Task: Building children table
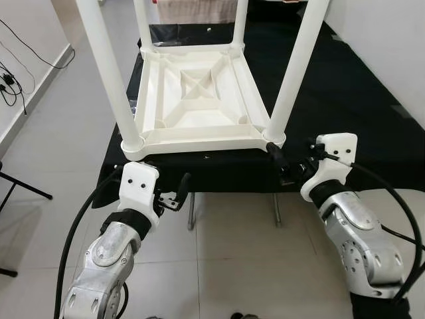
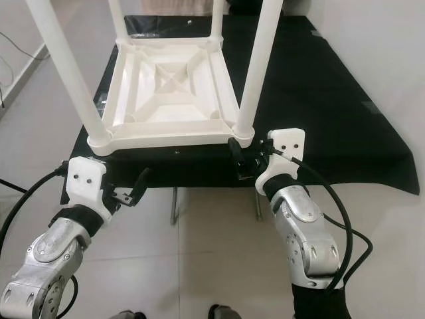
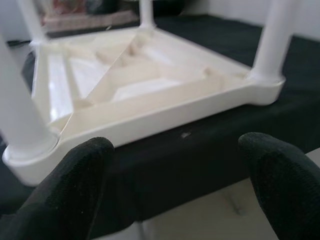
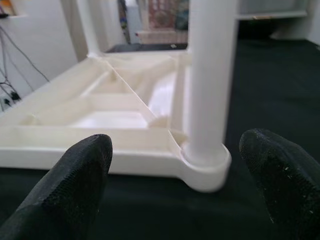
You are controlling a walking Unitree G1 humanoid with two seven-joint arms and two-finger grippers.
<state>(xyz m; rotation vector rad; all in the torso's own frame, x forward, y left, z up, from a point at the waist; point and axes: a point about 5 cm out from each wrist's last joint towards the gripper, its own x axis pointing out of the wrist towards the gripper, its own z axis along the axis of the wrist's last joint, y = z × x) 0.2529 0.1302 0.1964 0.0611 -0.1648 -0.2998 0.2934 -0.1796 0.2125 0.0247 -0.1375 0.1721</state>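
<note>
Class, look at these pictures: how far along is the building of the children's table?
Done: the white table lies upside down on the black cloth with all four legs standing in its corners. In hand: the left gripper and right gripper are both open, near the front edge, holding nothing. Left, most likely: gripping the table and turning it onto its feet.

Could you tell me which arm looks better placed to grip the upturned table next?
Right, probably. The right gripper is open, right by the table's near right leg; the left gripper, also open, sits below the edge.
</note>
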